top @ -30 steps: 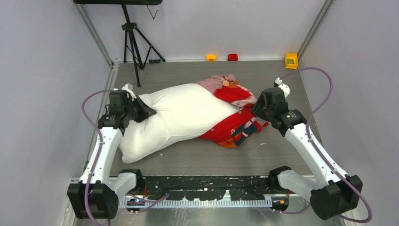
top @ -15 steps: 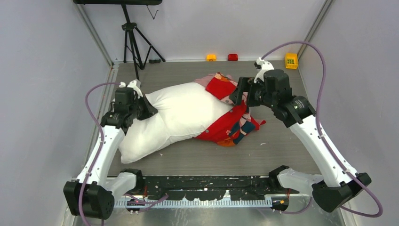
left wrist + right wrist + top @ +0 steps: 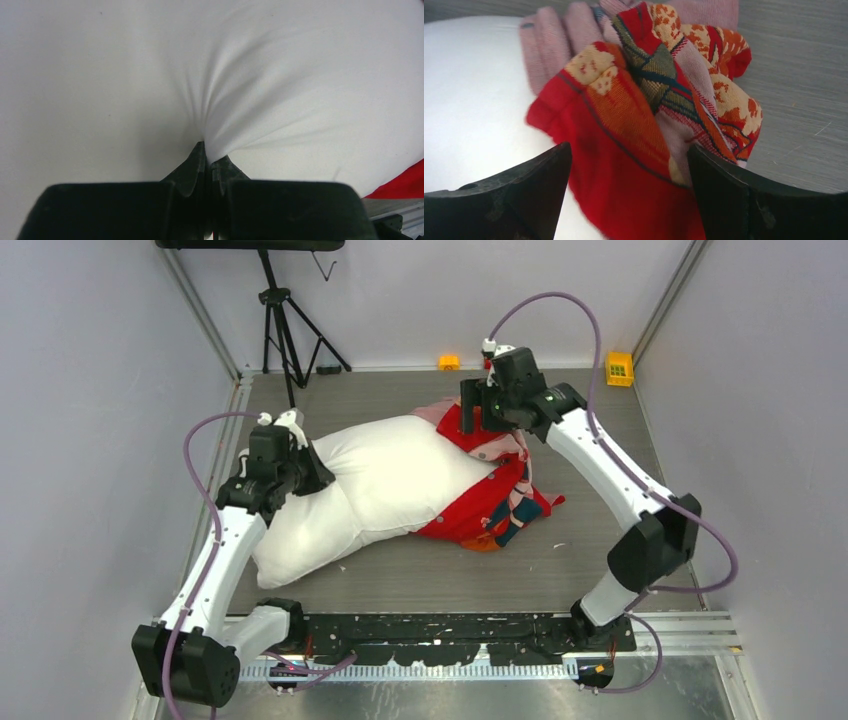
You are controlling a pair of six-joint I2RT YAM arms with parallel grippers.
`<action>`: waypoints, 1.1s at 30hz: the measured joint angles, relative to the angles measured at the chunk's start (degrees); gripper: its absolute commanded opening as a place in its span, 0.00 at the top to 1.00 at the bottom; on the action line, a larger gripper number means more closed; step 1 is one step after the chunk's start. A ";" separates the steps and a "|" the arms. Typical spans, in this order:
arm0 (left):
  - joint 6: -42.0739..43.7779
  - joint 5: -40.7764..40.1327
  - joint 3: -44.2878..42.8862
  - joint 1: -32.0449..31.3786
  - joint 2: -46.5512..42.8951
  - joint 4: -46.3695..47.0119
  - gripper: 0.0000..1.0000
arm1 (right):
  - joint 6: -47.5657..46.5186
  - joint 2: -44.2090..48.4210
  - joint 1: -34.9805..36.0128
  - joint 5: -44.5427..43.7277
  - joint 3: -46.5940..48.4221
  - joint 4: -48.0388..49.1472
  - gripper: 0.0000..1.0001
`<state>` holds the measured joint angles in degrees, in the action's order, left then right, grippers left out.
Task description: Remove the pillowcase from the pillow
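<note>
The white pillow (image 3: 380, 485) lies across the middle of the table. The red printed pillowcase (image 3: 490, 505) is bunched over its right end, pink reverse side showing at the back. My left gripper (image 3: 305, 472) is shut on a pinch of the pillow's white cloth (image 3: 210, 150) at the left end. My right gripper (image 3: 472, 420) is open and hangs over the far bunch of the pillowcase (image 3: 644, 105); its fingers (image 3: 719, 185) stand wide apart with red cloth between them.
A black tripod (image 3: 283, 330) stands at the back left. A yellow block (image 3: 449, 362) and a yellow crate (image 3: 619, 368) sit at the back wall. The side walls are close on both sides.
My right arm has swung from the pillowcase's right side up and back to its far end, and the cloth there was lifted. The left gripper has kept its hold, shifting slightly back.
</note>
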<state>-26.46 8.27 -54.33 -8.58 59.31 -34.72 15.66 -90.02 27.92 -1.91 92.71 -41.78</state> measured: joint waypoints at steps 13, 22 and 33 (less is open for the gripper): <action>0.07 -0.42 0.00 -0.33 -0.26 -0.07 1.00 | 8.35 -10.23 -11.32 -2.75 1.07 3.78 0.99; -0.13 0.39 0.00 -1.60 -0.79 0.66 1.00 | 15.32 -18.18 -21.88 0.52 -0.37 3.10 0.99; -1.84 -5.49 0.00 -2.56 -4.66 -0.04 1.00 | 23.37 -19.96 -24.46 -5.35 -1.01 -0.87 0.92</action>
<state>-28.29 2.79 -54.33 -11.14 54.65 -34.76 39.03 -109.97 3.46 -7.27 91.70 -42.65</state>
